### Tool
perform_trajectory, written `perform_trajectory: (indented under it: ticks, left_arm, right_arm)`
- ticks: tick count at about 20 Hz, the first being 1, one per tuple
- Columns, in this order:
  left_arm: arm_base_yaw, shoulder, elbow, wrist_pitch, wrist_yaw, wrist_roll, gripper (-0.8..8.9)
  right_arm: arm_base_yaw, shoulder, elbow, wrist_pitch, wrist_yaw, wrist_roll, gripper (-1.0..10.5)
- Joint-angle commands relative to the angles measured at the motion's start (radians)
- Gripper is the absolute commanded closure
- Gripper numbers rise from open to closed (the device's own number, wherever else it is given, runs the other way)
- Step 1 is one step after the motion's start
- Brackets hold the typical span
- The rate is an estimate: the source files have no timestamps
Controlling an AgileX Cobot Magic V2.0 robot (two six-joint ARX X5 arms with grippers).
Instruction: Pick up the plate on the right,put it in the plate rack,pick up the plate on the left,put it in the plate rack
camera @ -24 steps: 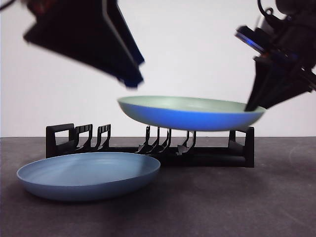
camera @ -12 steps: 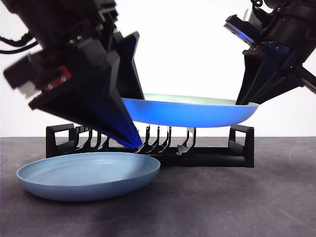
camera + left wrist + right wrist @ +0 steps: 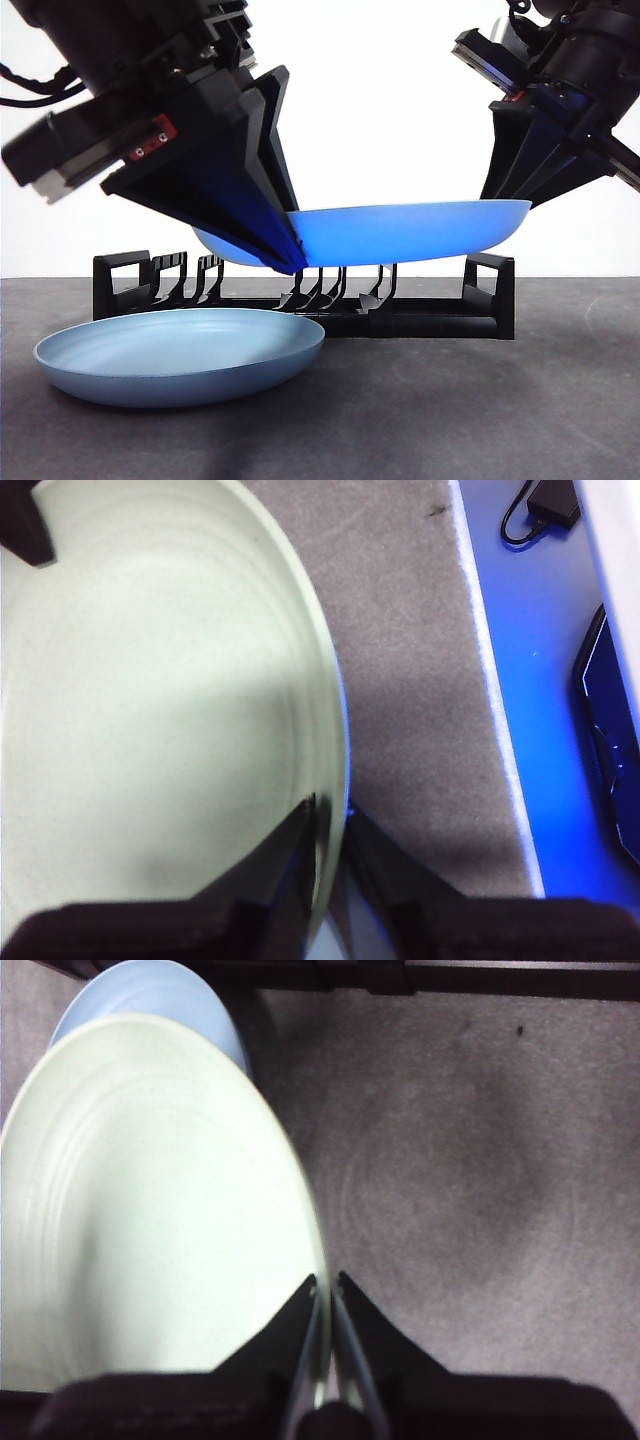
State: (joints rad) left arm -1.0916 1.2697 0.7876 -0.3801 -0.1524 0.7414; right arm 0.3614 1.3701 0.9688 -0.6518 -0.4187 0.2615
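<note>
The pale green plate (image 3: pixel 400 230) (blue underneath) hangs in front of the plate rack (image 3: pixel 320 300), opposite rims pinched by left gripper (image 3: pixel 328 825) and right gripper (image 3: pixel 325 1295); uneven release could drop it askew.

Green plate (image 3: pixel 400 232) aloft in front of rack (image 3: pixel 400 310)

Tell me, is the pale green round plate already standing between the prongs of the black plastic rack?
No, the pale green plate hangs in front of the black plastic rack, gripped at opposite rims.
</note>
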Motion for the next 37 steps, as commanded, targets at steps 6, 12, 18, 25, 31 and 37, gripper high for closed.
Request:
perform_trajectory:
  ticks: [6,12,18,25,31,37]
  left_arm:
    - [0.005,0.005,0.003,-0.002,-0.005,-0.035,8.23]
    - [0.005,0.005,0.003,0.006,-0.016,-0.090,8.22]
    - [0.024,0.004,0.004,0.120,-0.033,-0.287,8.23]
    - [0.161,-0.006,0.147,0.177,-0.016,-0.514,8.23]
    - [0.389,-0.006,0.264,0.237,0.297,-0.674,8.23]
    - [0.722,-0.005,0.264,0.344,0.589,-0.856,8.23]
  right_arm:
    - [-0.002,-0.003,0.027,0.010,-0.054,-0.013,9.4]
    - [-0.007,-0.004,0.074,0.010,-0.051,-0.028,6.3]
    - [-0.043,-0.065,0.095,0.098,-0.049,-0.035,6.0]
    - [-0.107,-0.249,0.095,0.232,0.052,-0.036,6.0]
    - [-0.107,-0.280,0.095,0.204,0.139,-0.063,6.0]
    - [-0.107,-0.280,0.095,0.200,0.141,-0.079,6.0]
